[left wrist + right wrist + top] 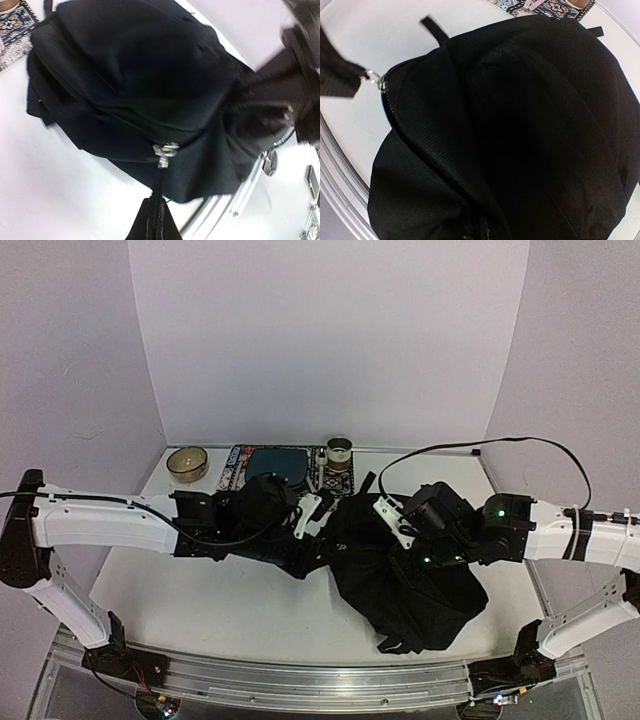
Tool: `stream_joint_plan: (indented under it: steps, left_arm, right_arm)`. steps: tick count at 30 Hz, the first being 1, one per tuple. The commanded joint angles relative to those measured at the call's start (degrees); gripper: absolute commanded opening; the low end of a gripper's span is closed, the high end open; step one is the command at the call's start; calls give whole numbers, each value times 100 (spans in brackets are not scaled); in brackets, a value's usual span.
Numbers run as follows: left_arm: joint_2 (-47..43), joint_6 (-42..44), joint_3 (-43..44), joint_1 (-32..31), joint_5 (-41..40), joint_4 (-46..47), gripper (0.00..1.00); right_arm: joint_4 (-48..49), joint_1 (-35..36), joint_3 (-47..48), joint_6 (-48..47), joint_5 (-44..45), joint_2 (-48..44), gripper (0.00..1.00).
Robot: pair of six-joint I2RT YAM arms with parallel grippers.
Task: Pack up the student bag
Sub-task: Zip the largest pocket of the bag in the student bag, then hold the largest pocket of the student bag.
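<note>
- Closest, in the left wrist view: zipper pull tab, a black strip running taut from the metal slider back into the left gripper.
- The left gripper looks pinched hard on that tab, jaws closed with nothing else in them. The fingers barely show, so that is my read.
- student bag lies slumped on the table. It sits between the two sets of jaws and spreads toward the near edge under the right arm.
- right gripper sits over the bag's top fabric. No view shows how wide its jaws are or whether they hold anything.
- Progress, as a judgement: this is the zipper step. The bag bulges, but its inside is hidden, so I can't say what is packed.
- Beyond both sets of jaws, by the back wall and outside the bag, are a bowl, a patterned mat carrying a dark teal pad, and a cup. Whether these go in, I can't tell.
- Count: one bag, one slider in view, one bowl, one mat, one pad, one cup, two arms.
</note>
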Motion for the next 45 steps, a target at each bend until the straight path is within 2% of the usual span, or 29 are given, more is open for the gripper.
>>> stream_joint_plan:
  steps: [1, 4, 7, 11, 15, 21, 25, 30, 36, 41, 45]
  left_arm:
    - [-459, -307, -90, -604, -503, -51, 0]
    - [-249, -310, 115, -1055, -547, -32, 0]
    - [70, -225, 451, -1372, -600, 38, 0]
    - [413, -157, 774, -1388, -770, 99, 0]
    - [601, -140, 1043, -1283, -956, 105, 0]
    - [651, -215, 1187, -870, -432, 283, 0]
    - [528, -95, 1306, -859, -178, 485, 0]
    - [180, -109, 1259, -783, 7, 577, 0]
    - [-52, -189, 1058, -787, 274, 782, 0]
    - [-250, -251, 841, -782, 405, 935, 0]
    - [-399, -303, 662, -779, 228, 930, 0]
  right_arm:
    - [-881, -228, 176, -595, 354, -35, 0]
    - [-884, -229, 163, -873, -584, -162, 8]
    - [-751, -227, 51, -1007, -1562, -422, 30]
    - [-497, -220, -154, -1017, -2506, -923, 57]
    - [-402, -219, -314, -988, -2789, -1345, 68]
    - [-215, -212, -461, -1078, -3016, -1371, 76]
    - [-16, -140, -443, -1225, -2929, -1255, 74]
    - [145, 332, -321, -1353, -2175, -1006, 69]
    - [512, 659, -383, -1398, -1222, -775, 68]
    - [676, 750, -487, -1401, -688, -731, 67]
    - [714, 764, -476, -1402, -641, -978, 68]
